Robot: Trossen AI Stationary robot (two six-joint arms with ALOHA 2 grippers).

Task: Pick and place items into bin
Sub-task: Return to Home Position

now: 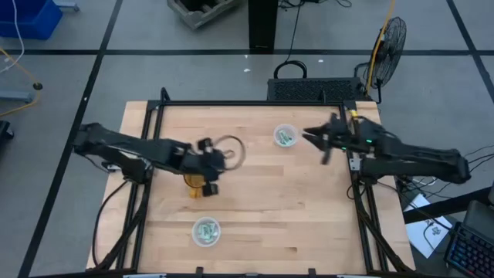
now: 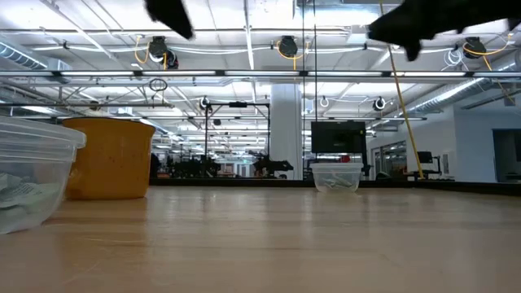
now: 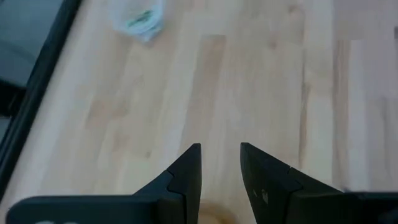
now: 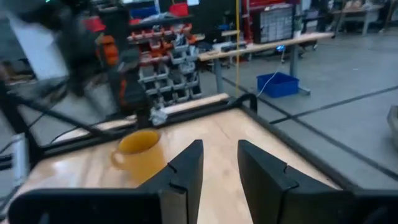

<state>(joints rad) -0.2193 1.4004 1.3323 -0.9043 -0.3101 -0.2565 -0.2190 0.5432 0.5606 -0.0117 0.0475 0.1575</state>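
Wooden tabletop (image 1: 270, 197), green-and-white packets (image 1: 286, 139) heaped in two clear bins (image 1: 276, 137), long axes unreadable, one just beside right gripper (image 4: 219, 144), other bin (image 1: 196, 232) well apart from left gripper (image 3: 220, 148), amber cup (image 1: 197, 185) between, both grippers narrowly parted, empty

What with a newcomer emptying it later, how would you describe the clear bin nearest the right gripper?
On the wooden table, look toward the edge nearest the floor fan, beside the right gripper. A clear bin holding green-and-white packets stands there; the other clear bin sits near the opposite edge, and the cup by the left gripper is amber.
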